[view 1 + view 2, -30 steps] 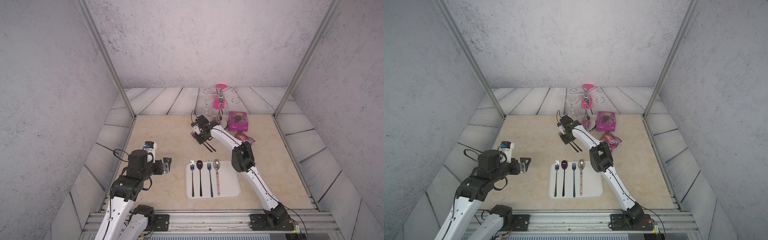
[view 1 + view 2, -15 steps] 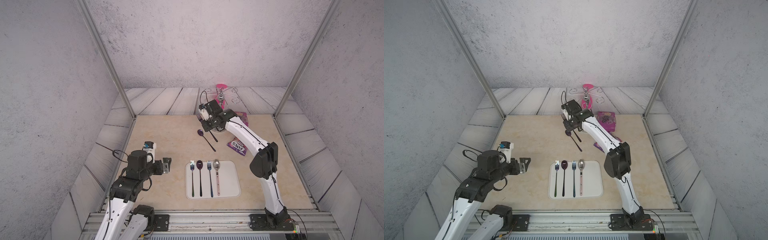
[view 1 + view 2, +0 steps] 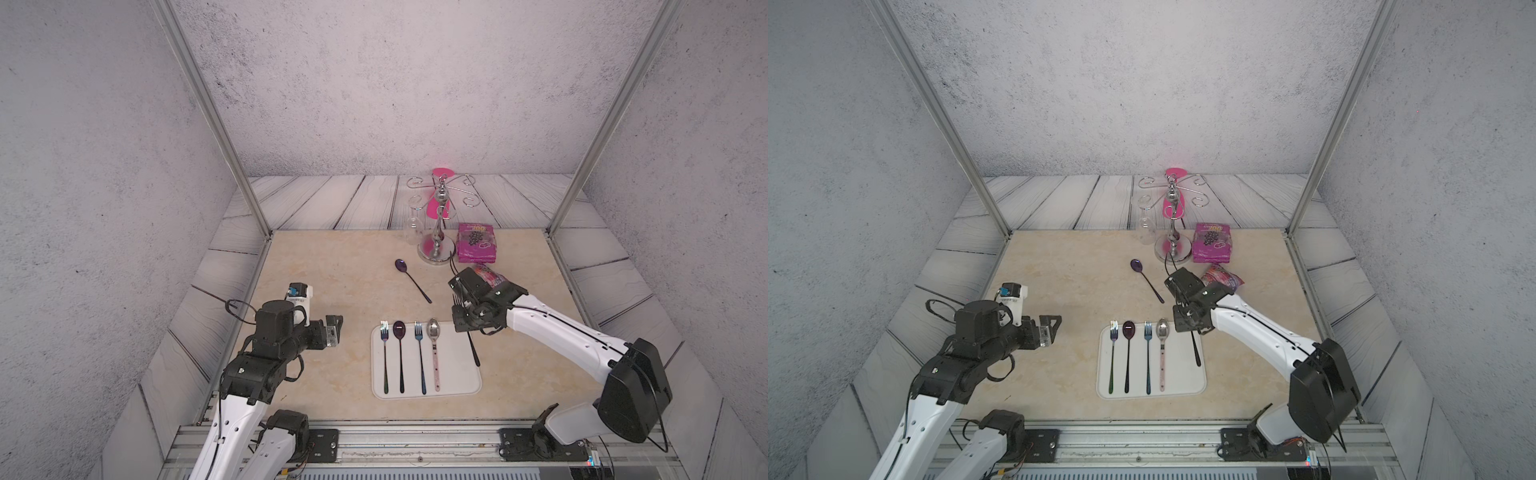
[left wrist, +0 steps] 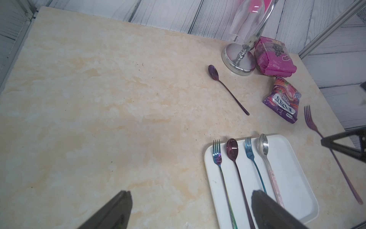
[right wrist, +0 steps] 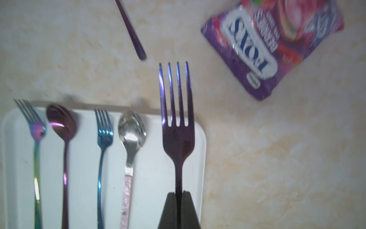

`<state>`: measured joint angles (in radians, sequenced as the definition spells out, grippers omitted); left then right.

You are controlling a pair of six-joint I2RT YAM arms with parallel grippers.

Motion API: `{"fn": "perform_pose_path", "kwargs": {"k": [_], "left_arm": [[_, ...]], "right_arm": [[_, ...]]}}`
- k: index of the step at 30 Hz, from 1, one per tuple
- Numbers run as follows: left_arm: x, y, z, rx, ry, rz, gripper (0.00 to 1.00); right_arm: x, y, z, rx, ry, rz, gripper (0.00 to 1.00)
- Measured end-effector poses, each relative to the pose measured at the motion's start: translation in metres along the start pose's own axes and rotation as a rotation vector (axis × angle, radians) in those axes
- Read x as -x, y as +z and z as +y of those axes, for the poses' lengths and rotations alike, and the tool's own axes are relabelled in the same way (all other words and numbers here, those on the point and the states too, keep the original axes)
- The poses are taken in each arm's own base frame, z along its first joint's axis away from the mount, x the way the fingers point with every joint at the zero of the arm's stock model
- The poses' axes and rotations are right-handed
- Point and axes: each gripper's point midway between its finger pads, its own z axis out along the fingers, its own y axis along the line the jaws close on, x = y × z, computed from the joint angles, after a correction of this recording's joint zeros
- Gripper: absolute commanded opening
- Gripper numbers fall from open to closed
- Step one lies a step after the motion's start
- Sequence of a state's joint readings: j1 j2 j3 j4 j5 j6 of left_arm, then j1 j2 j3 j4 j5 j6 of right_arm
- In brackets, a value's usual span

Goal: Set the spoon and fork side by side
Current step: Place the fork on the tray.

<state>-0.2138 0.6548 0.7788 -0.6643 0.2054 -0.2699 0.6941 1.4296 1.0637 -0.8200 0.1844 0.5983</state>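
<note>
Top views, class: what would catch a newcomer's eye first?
The white rectangular tray at the front of the beige table, with two forks and two spoons lined up alternately. Over its right edge the right gripper pinches a purple metal fork, while a purple long-handled spoon lies alone farther back.

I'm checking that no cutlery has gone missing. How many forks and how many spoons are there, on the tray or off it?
Forks: 3 (rainbow fork and blue fork on the tray, purple fork in the right gripper)
Spoons: 3 (dark purple spoon and silver spoon on the tray, purple spoon on the table)
Total: 6
</note>
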Motion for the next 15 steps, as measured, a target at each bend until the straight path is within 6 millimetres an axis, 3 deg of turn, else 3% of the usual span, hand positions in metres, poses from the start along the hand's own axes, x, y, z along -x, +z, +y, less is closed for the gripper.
{"fn": "perform_pose_path", "kwargs": {"k": [3,5,15], "left_arm": [[0.0,0.0,0.0,-0.001,0.0,-0.002,0.99],[0.001,0.0,0.0,-0.001,0.0,-0.002,1.0],[0.001,0.0,-0.001,-0.003,-0.007,-0.003,1.0]], "right_arm": [[-0.035,0.019,-0.006,-0.015,0.034,0.067,0.0],[-0.045,0.025,-0.005,-0.019,0.05,0.083,0.0],[-0.042,0.047,0.022,0.009,0.092,0.077,0.0]]}}
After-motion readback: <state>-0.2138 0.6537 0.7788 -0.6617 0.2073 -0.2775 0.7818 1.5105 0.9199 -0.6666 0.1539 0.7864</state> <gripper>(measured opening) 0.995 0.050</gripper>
